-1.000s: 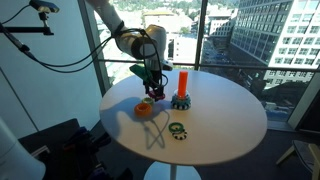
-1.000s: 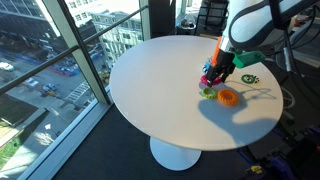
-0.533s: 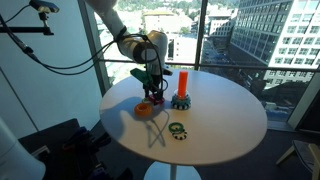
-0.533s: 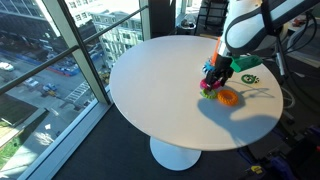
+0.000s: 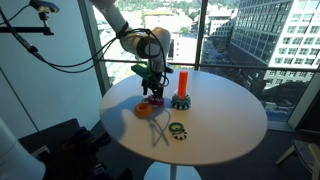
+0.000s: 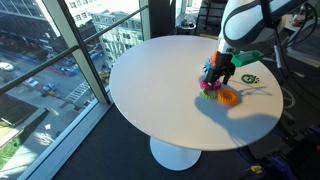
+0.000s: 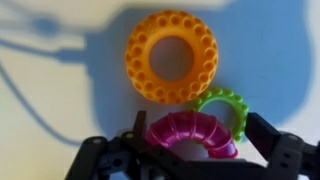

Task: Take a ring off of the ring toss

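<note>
Tall windows with city blocks beyond stood behind the round white table (image 5: 225, 120). From the left of an exterior view, the arm reached down and its pincer (image 5: 152, 92) hung low over the smooth tabletop. Just beside it lay the orange ring (image 5: 146, 109), flat on the table. To the right stood the ring toss (image 5: 182, 88), an upright orange-red peg on a round teal base, near the pincer but apart from it. Closer to the front edge lay a green ring (image 5: 177, 129). From this side we could make out a magenta ring at the pincer's tip.

The wrist view showed it plainly. At the left was one of the dark fingers (image 7: 136, 148), then the ring (image 7: 190, 128), a chunky, glossy magenta band, then the opposite finger. The pincer (image 7: 192, 142) was open over the ring, off the peg. Above it the orange ring looked fat and was dimpled all over with small holes. A thinner green ring (image 7: 225, 104) with a knobbed rim touched the orange ring's lower right and was partly covered by the magenta one.

In an exterior view the ring (image 6: 208, 86) was only a magenta spot at the pincer's tip, just left of the orange ring.
</note>
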Tool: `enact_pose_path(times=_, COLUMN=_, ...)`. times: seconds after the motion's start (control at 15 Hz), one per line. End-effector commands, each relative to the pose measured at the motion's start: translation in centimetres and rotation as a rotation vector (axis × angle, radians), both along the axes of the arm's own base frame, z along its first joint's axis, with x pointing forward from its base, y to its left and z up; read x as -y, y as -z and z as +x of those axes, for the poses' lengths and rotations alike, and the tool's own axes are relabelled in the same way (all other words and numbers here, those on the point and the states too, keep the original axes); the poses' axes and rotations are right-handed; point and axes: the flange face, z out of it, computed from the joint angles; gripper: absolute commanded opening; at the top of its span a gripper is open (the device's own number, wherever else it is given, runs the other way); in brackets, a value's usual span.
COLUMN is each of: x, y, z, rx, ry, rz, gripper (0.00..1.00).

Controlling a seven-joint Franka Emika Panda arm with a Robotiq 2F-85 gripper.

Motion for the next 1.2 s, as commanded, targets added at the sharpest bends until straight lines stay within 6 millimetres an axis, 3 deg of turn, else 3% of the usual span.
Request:
enact_pose_path(times=0.0, x=1.0, y=-2.9, z=1.0, rx=-0.027, ry=0.007, rz=-0.035, gripper=1.0)
enact_pose_path(times=0.47, x=2.9, y=-8.8, z=1.8, rx=-0.056, ry=0.018, rz=-0.041, gripper=1.0)
enact_pose_path(times=1.13, x=3.6, y=-17.4, z=-1.1, rx=0.032, ry=0.037, rz=-0.077, gripper=1.0)
